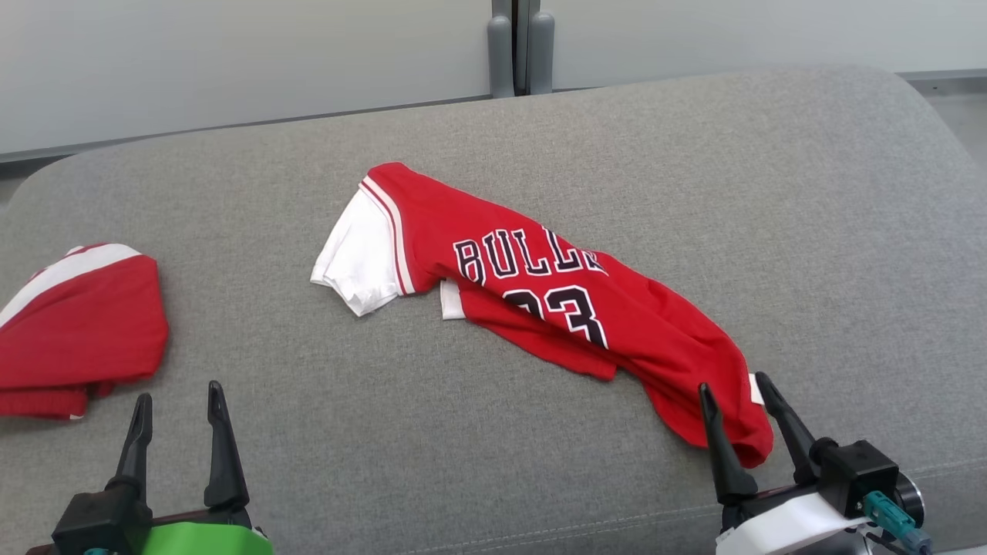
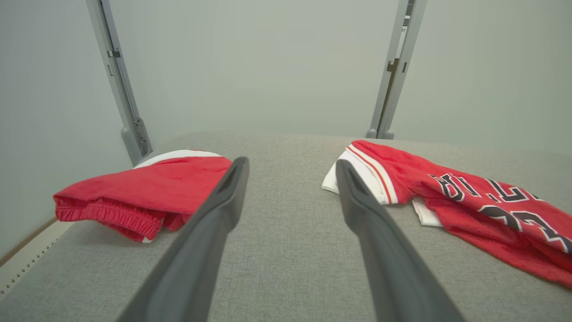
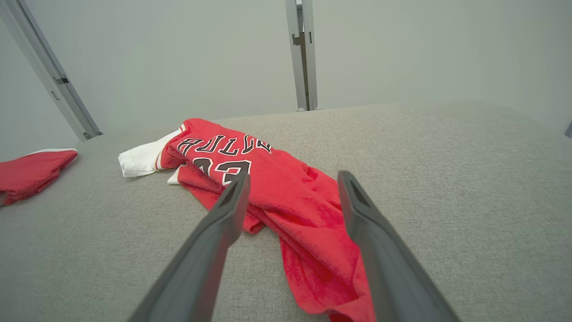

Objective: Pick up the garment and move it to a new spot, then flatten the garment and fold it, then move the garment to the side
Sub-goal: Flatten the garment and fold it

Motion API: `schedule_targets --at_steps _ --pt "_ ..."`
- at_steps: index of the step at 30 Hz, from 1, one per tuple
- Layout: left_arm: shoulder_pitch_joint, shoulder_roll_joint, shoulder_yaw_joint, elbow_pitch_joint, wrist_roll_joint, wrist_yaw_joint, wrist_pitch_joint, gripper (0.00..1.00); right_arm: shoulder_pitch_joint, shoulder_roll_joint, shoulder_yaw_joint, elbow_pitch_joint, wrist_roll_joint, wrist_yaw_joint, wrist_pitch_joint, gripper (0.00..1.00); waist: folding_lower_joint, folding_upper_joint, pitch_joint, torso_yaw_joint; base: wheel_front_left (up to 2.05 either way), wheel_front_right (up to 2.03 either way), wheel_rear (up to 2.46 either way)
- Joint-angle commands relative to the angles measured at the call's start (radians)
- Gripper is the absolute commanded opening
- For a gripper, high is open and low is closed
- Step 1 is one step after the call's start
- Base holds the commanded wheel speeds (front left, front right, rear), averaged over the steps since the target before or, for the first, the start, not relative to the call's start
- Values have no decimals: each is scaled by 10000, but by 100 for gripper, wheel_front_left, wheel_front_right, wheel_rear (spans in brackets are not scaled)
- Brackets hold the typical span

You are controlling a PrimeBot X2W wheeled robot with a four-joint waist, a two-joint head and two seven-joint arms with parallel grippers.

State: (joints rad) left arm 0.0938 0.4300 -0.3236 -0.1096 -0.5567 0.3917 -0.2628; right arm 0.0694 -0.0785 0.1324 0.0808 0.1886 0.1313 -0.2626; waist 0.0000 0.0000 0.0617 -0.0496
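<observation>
A grey fabric sofa [image 1: 771,193] stands before a pale wall [image 1: 231,62].

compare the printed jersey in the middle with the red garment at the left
The jersey lies stretched out; the left garment sits bunched in a compact heap. The jersey bears black lettering and a number; the left garment looks plain, with a white band. Both are red with white trim.
</observation>
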Motion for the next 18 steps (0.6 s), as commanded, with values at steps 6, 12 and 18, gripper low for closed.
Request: schedule_targets --at_steps 6,12,18 --pt "351 -65 94 -62 186 -183 -31 100 498 51 227 54 -72 -10 -21 100 0 0 -444 16 0 0 0" --pt "381 -9 191 -57 243 -218 -32 100 499 76 290 26 -67 -10 -21 100 0 0 -450 -4 0 0 0" --pt "177 -58 148 -10 279 -278 -32 100 379 99 325 26 -71 -10 -21 100 0 0 -397 6 0 0 0"
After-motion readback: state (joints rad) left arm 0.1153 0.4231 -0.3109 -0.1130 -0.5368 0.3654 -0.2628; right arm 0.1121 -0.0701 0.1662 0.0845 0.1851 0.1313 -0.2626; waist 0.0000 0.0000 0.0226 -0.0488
